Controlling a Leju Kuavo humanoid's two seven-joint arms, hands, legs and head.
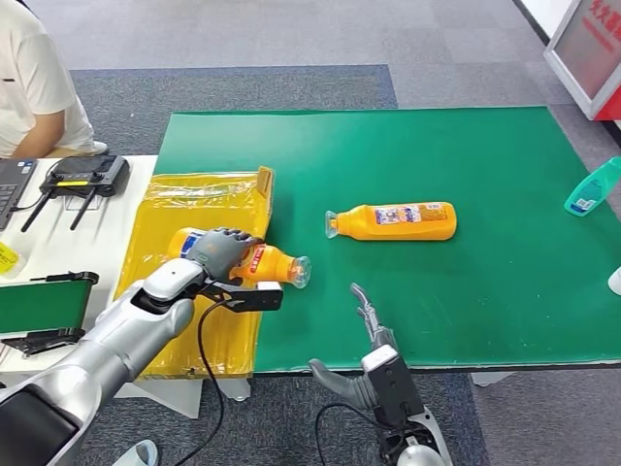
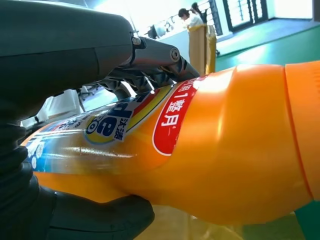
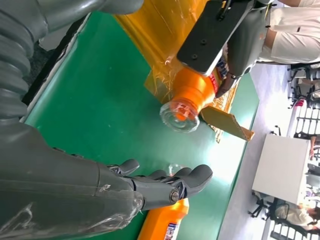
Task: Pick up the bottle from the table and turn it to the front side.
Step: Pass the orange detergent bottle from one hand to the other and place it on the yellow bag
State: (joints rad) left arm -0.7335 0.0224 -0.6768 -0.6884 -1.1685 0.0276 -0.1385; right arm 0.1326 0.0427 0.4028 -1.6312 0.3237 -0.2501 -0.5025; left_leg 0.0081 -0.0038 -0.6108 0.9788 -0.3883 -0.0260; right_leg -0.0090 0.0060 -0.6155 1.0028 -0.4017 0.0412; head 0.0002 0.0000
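**Trainee:** Which bottle was the one being worked, and where did it lie?

**Operator:** The bottle in my left hand. It lay on its side at the near left of the green table, its body over the edge of the yellow sheet and its clear cap pointing out across the green. I had the fingers wrapped over the top of the body and the thumb beneath — a full grip round the bottle, not a pinch. The left wrist view showed the printed label turned up toward the fingers, with the thumb under the orange belly.

**Trainee:** Why grip the body and not the neck?

**Operator:** My judgement: the body is the widest part, so a turn about the long axis has the most purchase there, and the neck stays free to show which way the label faces.

**Trainee:** And the right hand?

**Operator:** The right hand held nothing. I kept it at the near edge of the table, fingers spread and apart from everything — clear of the turn. A second bottle lay on its side beyond it, untouched, and a teal bottle lay at the far right edge.

**Trainee:** How far along was the task?

**Operator:** I judged the grasp made; whether the bottle had left the surface I could not tell.
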